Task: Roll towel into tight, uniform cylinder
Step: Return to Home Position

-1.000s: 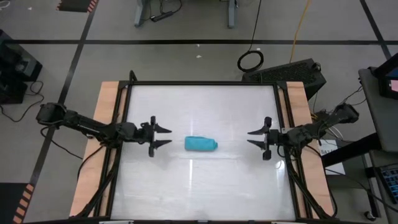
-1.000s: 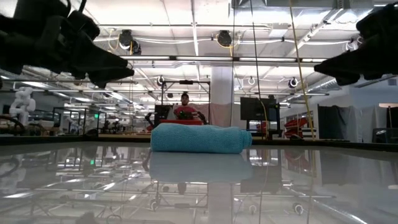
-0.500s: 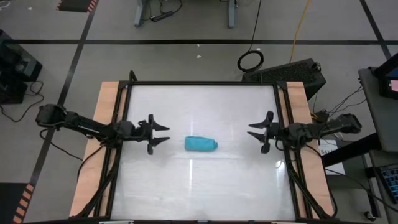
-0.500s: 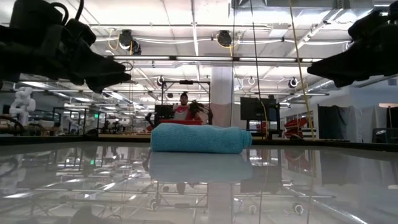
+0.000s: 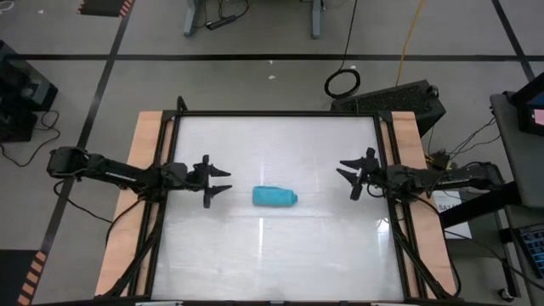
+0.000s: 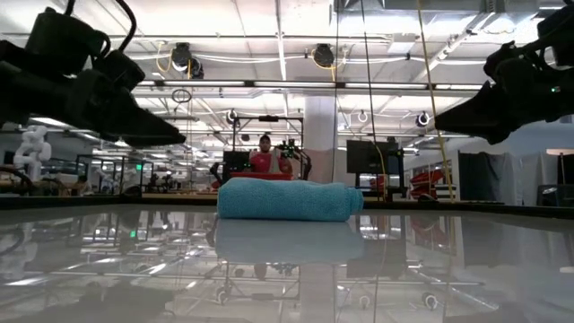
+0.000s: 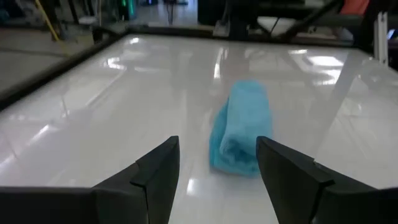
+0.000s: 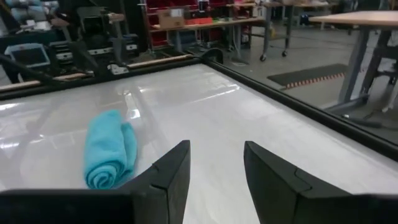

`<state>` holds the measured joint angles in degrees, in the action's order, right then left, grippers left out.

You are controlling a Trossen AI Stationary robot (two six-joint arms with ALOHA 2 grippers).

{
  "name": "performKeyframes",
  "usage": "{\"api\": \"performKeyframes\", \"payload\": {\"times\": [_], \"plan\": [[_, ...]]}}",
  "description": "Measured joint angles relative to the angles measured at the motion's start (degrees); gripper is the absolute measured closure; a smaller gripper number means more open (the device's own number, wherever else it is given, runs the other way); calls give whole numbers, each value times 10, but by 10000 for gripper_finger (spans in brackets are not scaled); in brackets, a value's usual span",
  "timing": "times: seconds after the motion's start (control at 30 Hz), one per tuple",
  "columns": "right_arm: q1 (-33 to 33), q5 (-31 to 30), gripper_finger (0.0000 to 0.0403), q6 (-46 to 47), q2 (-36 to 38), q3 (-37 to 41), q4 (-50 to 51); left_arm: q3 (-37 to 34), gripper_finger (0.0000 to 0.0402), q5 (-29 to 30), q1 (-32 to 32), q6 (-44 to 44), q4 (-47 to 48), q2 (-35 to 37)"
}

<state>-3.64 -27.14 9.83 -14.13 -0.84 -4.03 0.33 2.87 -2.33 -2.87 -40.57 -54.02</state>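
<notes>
Since a second ago both arms have drawn back a little, the right arm (image 5: pixel 433 178) straightening out across its side rail and swinging its jaws toward the far edge, while the left arm (image 5: pixel 119 172) has retreated only slightly; the roll has not shifted. On the white surface (image 5: pixel 280 144) the towel (image 5: pixel 274 196) lies about mid-width as a short, closed cylinder, touched by nothing. Its long axis runs left to right, roughly along the line joining the two arms, so each end faces one set of jaws. The left jaws stand nearer to it, the right jaws farther off and angled a little past it. Both sets of jaws are spread apart and hold nothing. Backing further outward looks safe, since each arm moves away from the roll's ends and not across it.
</notes>
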Motion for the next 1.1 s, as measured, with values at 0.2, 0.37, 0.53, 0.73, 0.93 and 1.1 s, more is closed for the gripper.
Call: {"api": "performKeyframes", "payload": {"times": [0.2,0.37,0.53,0.73,0.93,1.1], "plan": [[7,1,261,25,0,0,0,0,185,29,0,35,35,81],[7,7,261,22,0,0,0,0,185,74,-11,65,181,187],[7,33,261,-8,-1,-9,24,0,185,61,-32,58,290,283],[7,36,261,-64,-2,-12,35,0,185,41,-51,42,342,338],[7,36,261,-72,-2,-12,35,0,185,51,-64,32,383,355],[7,36,261,-56,-2,-12,35,0,185,59,-66,32,382,355]]}}
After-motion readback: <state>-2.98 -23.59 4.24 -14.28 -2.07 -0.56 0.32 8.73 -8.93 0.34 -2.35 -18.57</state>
